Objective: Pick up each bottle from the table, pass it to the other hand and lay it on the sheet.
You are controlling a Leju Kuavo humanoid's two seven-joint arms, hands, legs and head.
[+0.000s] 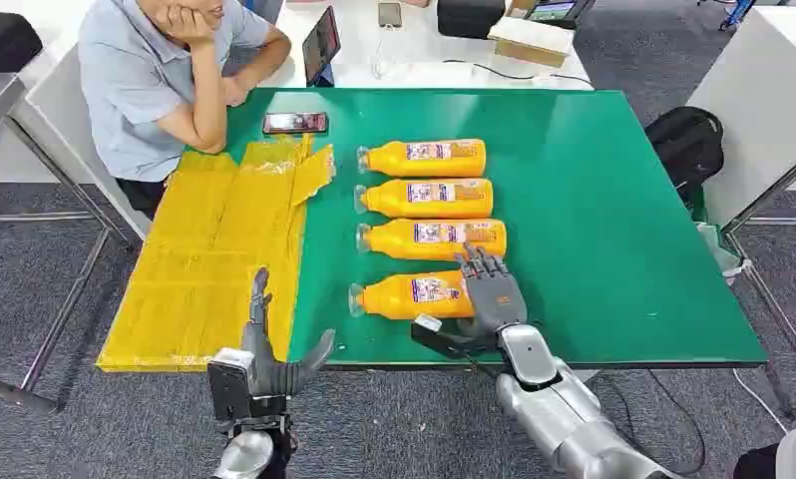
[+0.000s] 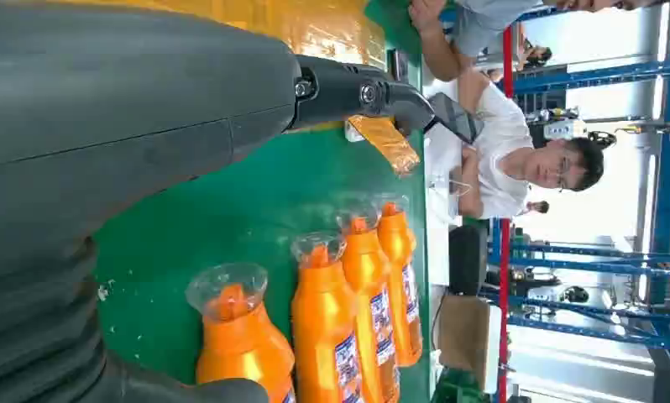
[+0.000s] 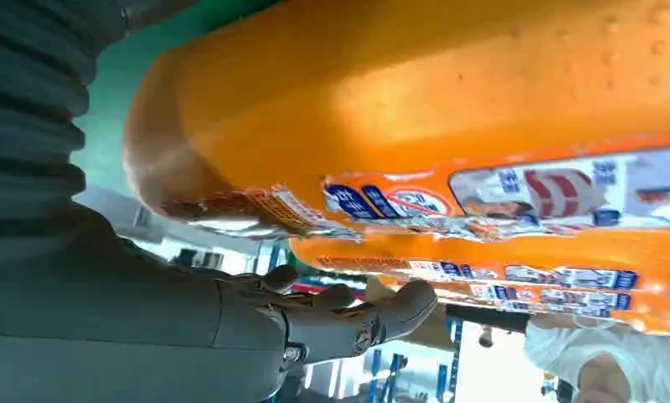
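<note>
In the head view we see four orange bottles lying in a row on the green surface (image 1: 594,220), caps toward the yellow sheet (image 1: 214,259) that covers the left edge. Our right robot hand (image 1: 489,289) rests over the base of the nearest bottle (image 1: 414,295), by the front edge; we cannot tell if the fingers really hold it. Our left robot hand (image 1: 269,354) stands at the front edge beside the sheet, fingers spread wide, holding nothing. A phone (image 1: 295,123) lies near the back edge, where a person (image 1: 165,70) sits.

In the left wrist view the bottle caps (image 2: 227,285) line up.

In the right wrist view the nearest bottle (image 3: 416,92) is just above the fingers (image 3: 348,315).
</note>
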